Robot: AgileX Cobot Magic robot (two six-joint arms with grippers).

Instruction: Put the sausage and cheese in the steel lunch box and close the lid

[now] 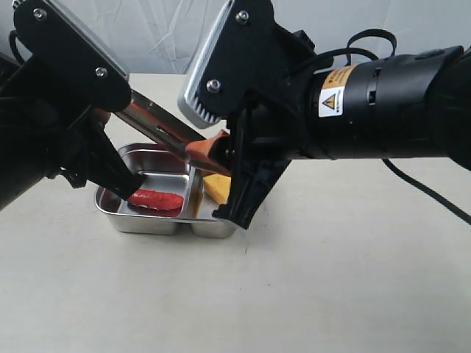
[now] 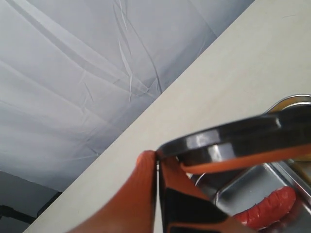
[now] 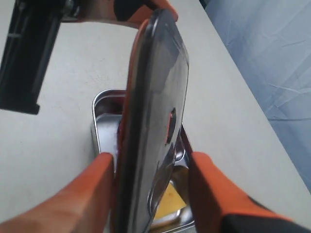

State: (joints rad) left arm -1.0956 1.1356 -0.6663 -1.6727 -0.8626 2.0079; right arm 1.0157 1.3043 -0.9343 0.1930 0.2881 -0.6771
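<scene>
**Operator:** Position of the lid (image 1: 158, 121)?

**Technician:** Raised and tilted above the steel lunch box (image 1: 147, 224), with its lower edge clear of the box rim. The left claw (image 2: 156, 162) is pinched closed on one edge of the lid.

**Operator:** Right claw (image 3: 151, 160)?

**Technician:** Its fingers stand astride the opposite edge. One pad (image 3: 104, 184) lies against the lid's rim. A thin gap appears at the other, so it cannot be told whether the claw clamps.

**Operator:** Contents?

**Technician:** The sausage (image 1: 156, 200) lies flat in the wider compartment. The cheese (image 1: 215, 187) sits in the narrower one, across the divider, partly hidden by the lid.

**Operator:** Room to move?

**Technician:** Open counter (image 1: 331, 279) extends in front of the box and toward the right arm's side. The counter's far edge meets a grey cloth backdrop (image 2: 73, 73).
</scene>
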